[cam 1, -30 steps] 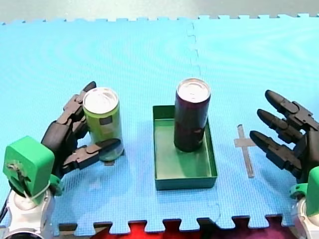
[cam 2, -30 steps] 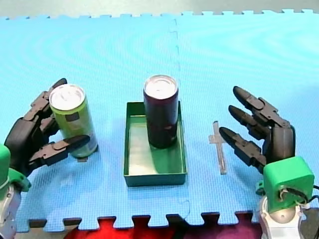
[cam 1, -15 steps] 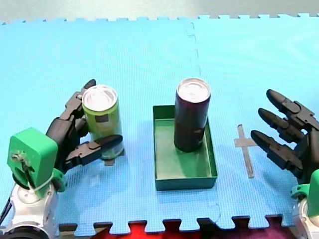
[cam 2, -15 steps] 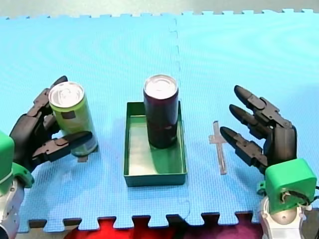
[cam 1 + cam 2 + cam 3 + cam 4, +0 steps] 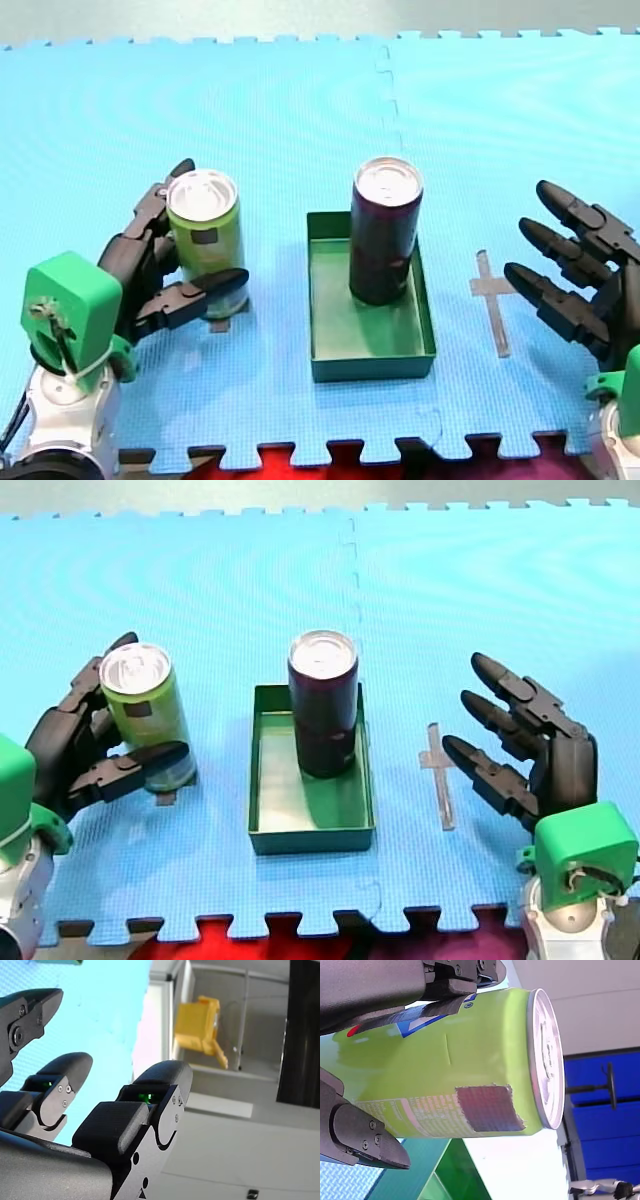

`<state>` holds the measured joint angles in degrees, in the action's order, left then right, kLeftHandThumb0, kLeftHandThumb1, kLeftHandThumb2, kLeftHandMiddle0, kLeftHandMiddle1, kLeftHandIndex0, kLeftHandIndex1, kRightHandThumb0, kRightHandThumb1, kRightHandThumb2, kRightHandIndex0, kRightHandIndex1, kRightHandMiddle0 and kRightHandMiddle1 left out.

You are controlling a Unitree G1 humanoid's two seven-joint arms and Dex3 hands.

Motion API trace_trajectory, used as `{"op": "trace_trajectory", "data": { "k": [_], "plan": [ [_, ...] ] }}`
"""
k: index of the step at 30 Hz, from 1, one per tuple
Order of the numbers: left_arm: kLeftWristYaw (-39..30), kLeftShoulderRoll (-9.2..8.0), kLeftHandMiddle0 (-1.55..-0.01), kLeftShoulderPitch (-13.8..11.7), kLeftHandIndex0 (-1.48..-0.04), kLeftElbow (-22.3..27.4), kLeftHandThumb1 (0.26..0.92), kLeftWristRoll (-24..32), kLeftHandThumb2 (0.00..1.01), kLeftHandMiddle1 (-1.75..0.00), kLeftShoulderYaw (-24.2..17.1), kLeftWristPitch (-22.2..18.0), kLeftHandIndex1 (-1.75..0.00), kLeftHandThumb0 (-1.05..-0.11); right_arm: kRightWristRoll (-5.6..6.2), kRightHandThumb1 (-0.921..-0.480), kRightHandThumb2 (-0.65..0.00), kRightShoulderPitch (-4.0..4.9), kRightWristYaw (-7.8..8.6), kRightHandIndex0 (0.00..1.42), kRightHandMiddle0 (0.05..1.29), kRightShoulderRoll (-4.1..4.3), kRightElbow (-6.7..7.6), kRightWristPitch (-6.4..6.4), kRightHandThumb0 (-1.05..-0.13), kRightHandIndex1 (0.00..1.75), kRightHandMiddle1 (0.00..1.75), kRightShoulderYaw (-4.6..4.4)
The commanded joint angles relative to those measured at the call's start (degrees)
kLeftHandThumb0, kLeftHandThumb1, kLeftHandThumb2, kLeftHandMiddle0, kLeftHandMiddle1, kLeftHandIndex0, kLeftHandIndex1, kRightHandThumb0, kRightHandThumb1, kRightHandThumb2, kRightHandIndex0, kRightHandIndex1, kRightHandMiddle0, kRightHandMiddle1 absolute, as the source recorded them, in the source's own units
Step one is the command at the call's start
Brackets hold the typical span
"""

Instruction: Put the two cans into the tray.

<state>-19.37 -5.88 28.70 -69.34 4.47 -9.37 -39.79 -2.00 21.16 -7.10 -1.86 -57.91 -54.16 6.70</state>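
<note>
A lime-green can (image 5: 210,215) stands on the blue foam mat, left of the green tray (image 5: 370,366). My left hand (image 5: 200,238) is open around it, thumb across its lower front and fingers behind it. In the second wrist view the same can (image 5: 460,1060) lies between the dark fingers (image 5: 365,1137). A dark purple can (image 5: 384,240) stands upright inside the tray, at its far end. My right hand (image 5: 545,245) is out to the right of the tray, above the mat and holding nothing.
A grey tape cross (image 5: 490,300) marks the mat between the tray and the right hand. The mat's jagged front edge (image 5: 330,450) runs close to both wrists. The near half of the tray floor (image 5: 365,330) is bare.
My left wrist has shifted slightly forward and right, and the fingers have stayed open around the green can. The can, tray and right hand have stayed put.
</note>
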Motion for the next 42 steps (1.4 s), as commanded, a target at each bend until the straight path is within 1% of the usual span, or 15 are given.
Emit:
{"op": "trace_trajectory", "data": {
  "k": [1, 4, 5, 6, 7, 8, 9, 11, 14, 15, 18, 21, 28, 35, 42],
  "plan": [
    [0.2, -0.07, -0.11, 0.4, -0.14, -0.3, 0.732, -0.4, 0.00, -0.02, 0.1, 0.3, -0.01, -1.048, 0.28, -0.708, 0.000, -0.17, 0.01, 0.89, 0.83, 0.07, 0.34, -0.38, -0.470, 0.00, 0.00, 0.13],
    [1.0, 0.03, -0.18, 0.5, -0.16, -0.5, 0.733, -0.7, 0.00, -0.05, 0.2, 0.3, -0.02, -1.048, 0.41, -0.708, 0.000, -0.19, 0.17, 0.89, 0.83, 0.09, 0.45, -0.41, -0.467, 0.00, 0.00, 0.15],
    [1.2, 0.18, -0.24, 0.5, -0.18, -0.5, 0.721, -0.7, 0.00, -0.07, 0.2, 0.1, -0.02, -0.918, 0.49, -0.708, 0.000, -0.20, 0.27, 0.89, 0.83, 0.09, 0.46, -0.47, -0.466, 0.00, 0.00, 0.17],
    [1.4, 0.45, -0.40, 0.5, -0.34, -0.5, 0.737, -0.4, 0.01, -0.08, 0.0, -0.1, -0.04, -0.626, 0.61, -0.708, 0.000, -0.22, 0.42, 0.89, 0.83, 0.07, 0.48, -0.60, -0.464, 0.00, 0.00, 0.19],
    [1.2, 0.84, -0.47, 0.6, -0.41, -0.5, 0.756, 0.2, 0.01, -0.08, -0.5, -0.2, -0.04, -0.494, 0.75, -0.709, 0.000, -0.24, 0.57, 0.89, 0.83, 0.03, 0.50, -0.76, -0.462, 0.00, 0.00, 0.22],
    [1.0, 1.15, -0.53, 0.7, -0.49, -0.5, 0.778, 0.7, 0.01, -0.07, -0.9, -0.3, -0.04, -0.417, 0.87, -0.709, 0.000, -0.26, 0.70, 0.89, 0.83, 0.00, 0.50, -0.90, -0.461, 0.00, 0.00, 0.25],
    [0.8, 1.42, -0.60, 0.8, -0.57, -0.5, 0.799, 1.3, 0.01, -0.06, -1.3, -0.5, -0.04, -0.366, 1.00, -0.709, 0.000, -0.29, 0.86, 0.89, 0.83, -0.03, 0.48, -1.06, -0.459, 0.00, 0.00, 0.29],
    [1.2, 1.65, -0.70, 0.7, -0.65, -0.5, 0.814, 1.4, 0.01, -0.06, -1.7, -1.4, -0.03, -0.343, 1.31, -0.709, 0.000, -0.31, 1.25, 0.89, 0.83, -0.11, 0.43, -1.31, -0.456, 0.00, 0.00, 0.39],
    [3.8, 1.65, -0.86, 0.4, -0.81, -0.7, 0.825, 0.2, 0.00, -0.06, -1.4, -3.9, -0.04, -0.377, 1.70, -0.709, 0.000, -0.38, 1.64, 0.89, 0.83, -0.20, 0.45, -1.51, -0.452, 0.00, 0.00, 0.56],
    [4.2, 1.74, -0.94, 0.3, -0.88, -0.8, 0.826, 0.1, 0.00, -0.07, -1.6, -4.8, -0.04, -0.382, 1.72, -0.710, 0.000, -0.39, 1.67, 0.89, 0.83, -0.21, 0.47, -1.54, -0.451, 0.00, 0.00, 0.60],
    [2.2, 2.65, -1.04, 0.3, -0.95, -1.1, 0.831, 2.6, 0.00, -0.07, -3.6, -5.7, -0.04, -0.383, 1.64, -0.710, 0.000, -0.49, 1.66, 0.89, 0.83, -0.19, 0.60, -1.62, -0.453, 0.00, 0.00, 0.67],
    [0.5, 3.46, -1.08, 0.4, -1.00, -1.4, 0.836, 5.0, 0.00, -0.08, -5.5, -5.4, -0.04, -0.379, 1.65, -0.710, 0.000, -0.58, 1.73, 0.89, 0.82, -0.19, 0.70, -1.61, -0.453, 0.00, 0.00, 0.73],
    [1.6, 4.30, -1.17, 0.5, -1.10, -1.6, 0.838, 5.6, 0.00, -0.08, -7.2, -5.7, -0.05, -0.374, 1.96, -0.710, 0.000, -0.60, 2.20, 0.89, 0.82, -0.20, 0.59, -1.75, -0.451, 0.00, 0.00, 0.94],
    [1.1, 5.00, -1.22, 0.5, -1.13, -1.6, 0.833, 6.4, 0.00, -0.07, -8.5, -6.1, -0.03, -0.365, 2.08, -0.711, 0.000, -0.42, 2.65, 0.89, 0.82, -0.07, 0.17, -1.94, -0.453, 0.00, 0.00, 1.22],
    [0.3, 5.51, -1.24, 0.7, -1.15, -1.6, 0.826, 7.4, 0.00, -0.05, -9.6, -6.1, -0.02, -0.360, 2.15, -0.710, 0.000, -0.45, 2.92, 0.89, 0.82, -0.05, 0.17, -2.09, -0.452, 0.00, 0.00, 1.44]
  ]
}}
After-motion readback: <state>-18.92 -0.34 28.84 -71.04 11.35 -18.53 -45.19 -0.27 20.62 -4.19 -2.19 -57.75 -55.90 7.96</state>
